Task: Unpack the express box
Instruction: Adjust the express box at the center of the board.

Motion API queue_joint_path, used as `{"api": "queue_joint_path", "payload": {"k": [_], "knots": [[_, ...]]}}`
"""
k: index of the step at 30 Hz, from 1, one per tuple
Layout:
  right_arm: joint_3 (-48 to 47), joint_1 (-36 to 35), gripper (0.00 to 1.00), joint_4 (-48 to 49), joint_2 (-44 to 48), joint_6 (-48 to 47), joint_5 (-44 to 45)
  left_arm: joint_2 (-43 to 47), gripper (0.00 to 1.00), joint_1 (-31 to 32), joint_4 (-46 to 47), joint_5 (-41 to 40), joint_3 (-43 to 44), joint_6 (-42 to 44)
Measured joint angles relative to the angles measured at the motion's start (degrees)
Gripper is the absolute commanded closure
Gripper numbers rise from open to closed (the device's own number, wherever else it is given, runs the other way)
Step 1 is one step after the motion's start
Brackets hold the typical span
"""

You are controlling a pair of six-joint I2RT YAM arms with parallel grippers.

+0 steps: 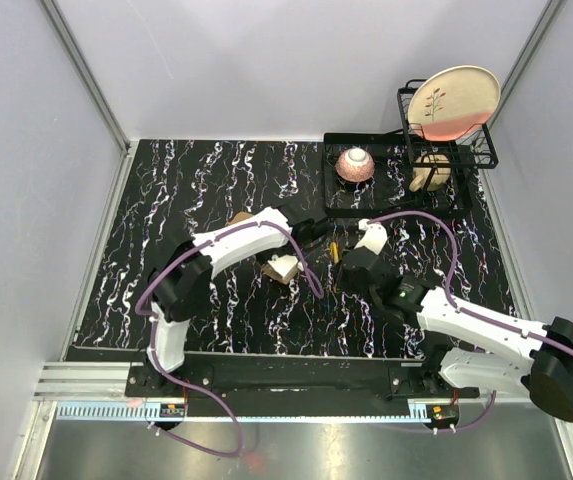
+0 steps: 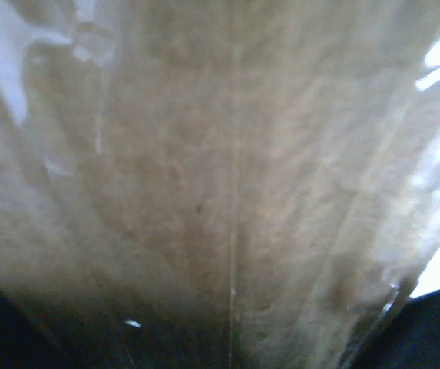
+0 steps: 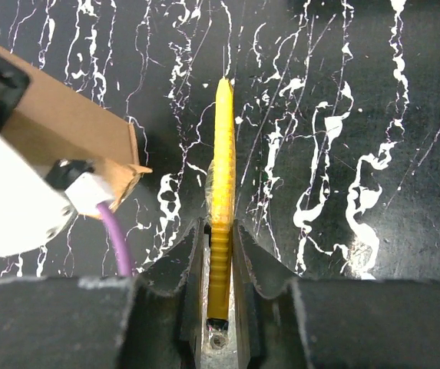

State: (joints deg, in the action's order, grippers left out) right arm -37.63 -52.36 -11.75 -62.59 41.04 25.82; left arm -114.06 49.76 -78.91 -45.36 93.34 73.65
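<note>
The express box (image 1: 282,267), plain brown cardboard, lies under my left arm at the middle of the black marbled table (image 1: 166,280). In the left wrist view its taped face (image 2: 227,169) fills the frame, wedged between the dark finger bases at both bottom corners. My left gripper (image 1: 311,228) grips it. The box corner (image 3: 74,127) also shows at the left of the right wrist view. My right gripper (image 3: 220,227) is shut on the ribbed handle of a yellow utility knife (image 3: 221,177), which points away over the table. From above, the knife (image 1: 334,250) sits just right of the box.
At the back right a black tray (image 1: 396,205) holds a pink bowl (image 1: 355,165). A wire rack (image 1: 466,150) beside it carries an upright plate (image 1: 454,100). Grey walls close in the table on three sides.
</note>
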Motion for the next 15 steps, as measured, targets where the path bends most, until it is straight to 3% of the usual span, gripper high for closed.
{"api": "queue_joint_path", "payload": {"k": [10,15], "knots": [[-0.83,1.42,1.00,9.05,-8.83,0.37,-4.74,10.97,0.83,3.72,1.46,4.92,-2.03,-3.63],[-3.48,1.49,1.00,12.41,-9.97,-0.42,-5.60,12.83,0.81,3.52,0.68,7.50,-3.56,-5.22]]}}
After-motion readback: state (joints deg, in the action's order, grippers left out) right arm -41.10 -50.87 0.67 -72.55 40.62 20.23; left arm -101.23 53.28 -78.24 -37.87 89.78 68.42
